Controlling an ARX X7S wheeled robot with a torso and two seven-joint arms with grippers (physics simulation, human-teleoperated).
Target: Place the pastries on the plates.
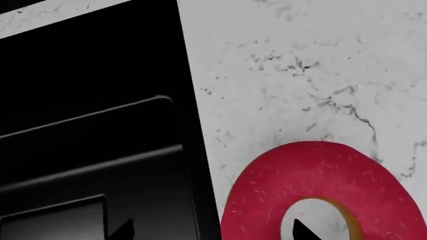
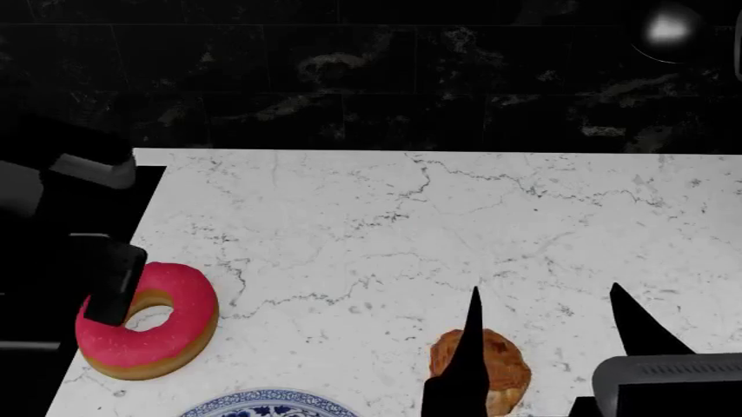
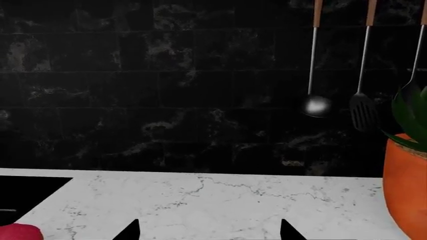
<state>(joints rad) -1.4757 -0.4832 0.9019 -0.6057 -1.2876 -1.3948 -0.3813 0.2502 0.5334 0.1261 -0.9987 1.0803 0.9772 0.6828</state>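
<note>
The pink-iced ring donut [image 2: 148, 320] lies at the white marble counter's left edge; it also fills a corner of the left wrist view [image 1: 320, 190]. My left gripper [image 2: 114, 291] is open right at it, one fingertip [image 1: 303, 231] in the donut's hole and the other beyond the counter edge. The golden-brown bun [image 2: 496, 363] lies near the front, partly hidden by a finger of my right gripper [image 2: 551, 334]. That gripper [image 3: 208, 231] is open and empty above the counter beside the bun. The blue floral plate's rim [image 2: 269, 404] shows at the front edge. The plain plate is out of view.
A dark recessed surface [image 1: 93, 150] borders the counter's left edge beside the donut. A black tiled wall [image 2: 371, 78] stands behind. An orange plant pot [image 3: 407, 185] stands at the far right, with a ladle [image 3: 317, 105] and a spatula [image 3: 363, 112] hanging above.
</note>
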